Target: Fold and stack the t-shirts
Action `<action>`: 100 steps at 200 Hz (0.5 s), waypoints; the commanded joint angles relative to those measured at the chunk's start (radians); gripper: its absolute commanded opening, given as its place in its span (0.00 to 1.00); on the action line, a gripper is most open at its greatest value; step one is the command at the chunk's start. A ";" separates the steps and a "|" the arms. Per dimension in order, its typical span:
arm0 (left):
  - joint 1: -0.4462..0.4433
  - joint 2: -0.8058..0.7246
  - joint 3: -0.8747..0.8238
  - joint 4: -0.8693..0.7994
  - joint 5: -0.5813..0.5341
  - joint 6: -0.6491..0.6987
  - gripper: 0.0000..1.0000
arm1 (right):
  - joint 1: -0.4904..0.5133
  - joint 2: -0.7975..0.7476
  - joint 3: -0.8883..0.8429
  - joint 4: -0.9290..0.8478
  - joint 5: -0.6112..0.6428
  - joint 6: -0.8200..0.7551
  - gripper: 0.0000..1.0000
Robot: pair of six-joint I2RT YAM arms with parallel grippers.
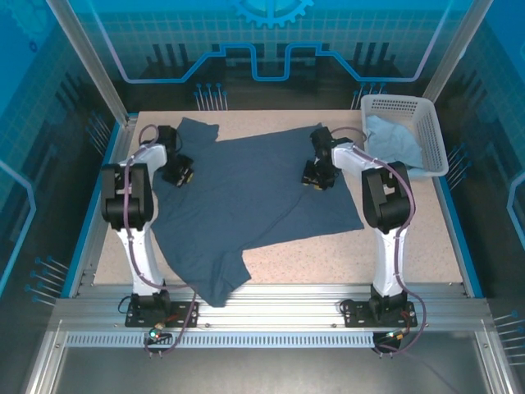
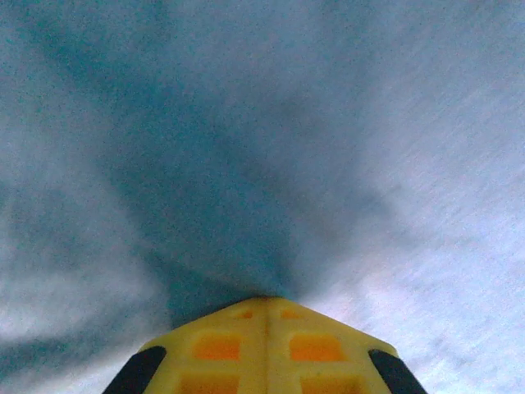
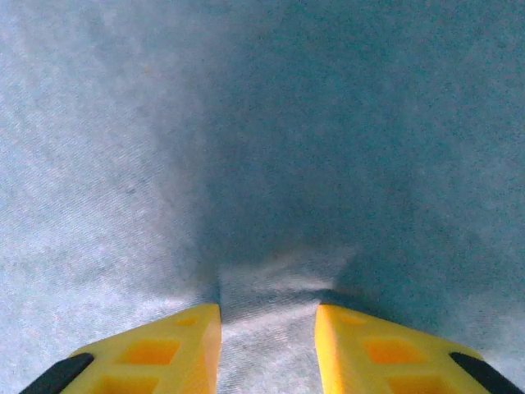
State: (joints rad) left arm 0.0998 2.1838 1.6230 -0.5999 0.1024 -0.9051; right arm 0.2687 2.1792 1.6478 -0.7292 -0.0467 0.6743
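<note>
- At the near edge of the table, a corner of the dark slate-blue t-shirt droops over the metal rail, between the bases of the two arms.
- The shirt lies open and rumpled across the middle of the tan tabletop. Its body runs from the left side toward the right, and one sleeve reaches to the far left.
- The left gripper is down on the shirt's left part. In the left wrist view its yellow fingers are pressed together, and creases in the dark cloth run in to their tip, so the cloth is nipped there.
- The right gripper is down on the shirt's right part, roughly level with the left one and well apart from it. In the right wrist view its jaws stand a narrow gap apart, with a puckered band of the blue cloth between them.
- At the far right corner stands a white lattice basket, just beside the right arm.
- The pale blue t-shirt lies crumpled inside the basket, apart from the dark shirt.
</note>
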 commanded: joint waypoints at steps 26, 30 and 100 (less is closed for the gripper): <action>-0.003 0.312 0.444 -0.204 0.026 0.086 0.07 | -0.039 0.197 0.263 -0.181 -0.023 0.045 0.37; -0.003 0.335 0.489 -0.214 0.027 0.087 0.08 | -0.040 0.213 0.292 -0.186 -0.026 0.046 0.37; -0.015 0.120 0.535 -0.305 -0.153 0.141 0.44 | -0.008 0.061 0.367 -0.116 0.023 -0.019 0.45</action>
State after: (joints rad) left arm 0.0952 2.5462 2.2879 -0.8265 0.0643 -0.8047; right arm 0.2417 2.4012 2.0560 -0.8700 -0.0628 0.6834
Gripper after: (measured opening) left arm 0.385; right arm 0.428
